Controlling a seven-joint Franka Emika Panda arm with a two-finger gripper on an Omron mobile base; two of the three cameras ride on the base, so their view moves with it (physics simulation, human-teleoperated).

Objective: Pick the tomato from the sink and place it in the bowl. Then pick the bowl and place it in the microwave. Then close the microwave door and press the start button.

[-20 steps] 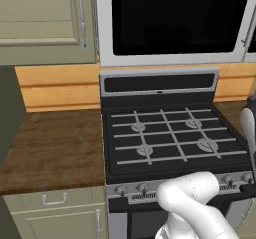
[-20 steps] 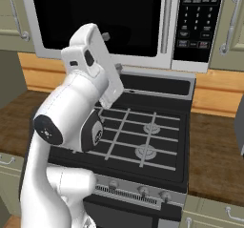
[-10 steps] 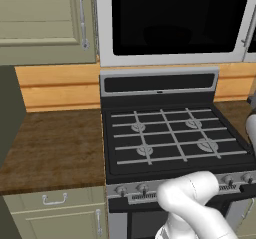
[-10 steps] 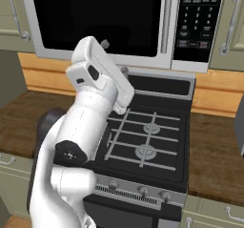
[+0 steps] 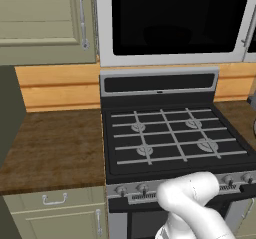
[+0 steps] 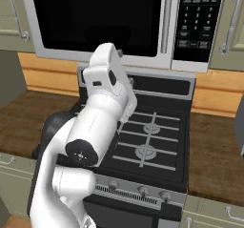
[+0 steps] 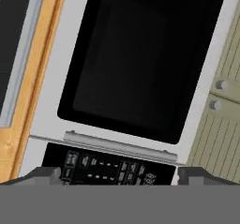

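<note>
The microwave (image 5: 104, 33) hangs above the stove, and the microwave door (image 6: 95, 17) with its dark glass lies flush with the frame. Its long bar handle (image 6: 165, 19) runs beside the black keypad (image 6: 195, 17). In the hand view, rolled on its side, the door glass (image 7: 140, 63), handle (image 7: 119, 145) and keypad (image 7: 103, 164) face my gripper (image 7: 119, 177) at close range. The fingertips (image 7: 44, 175) stand far apart with nothing between them, so the gripper is open. My white arm (image 6: 102, 112) rises in front of the stove. The tomato, the bowl and the sink are out of view.
A black gas stove (image 5: 170, 138) with grates and front knobs (image 6: 143, 190) sits under the microwave. Wooden counters (image 5: 50, 148) flank it on both sides. Beige cabinets with bar handles (image 5: 81, 15) hang to the left and right (image 6: 232, 22).
My arm's upper part has swung to the right across the stove and now stands more upright in front of the microwave door. The gripper stays open.
</note>
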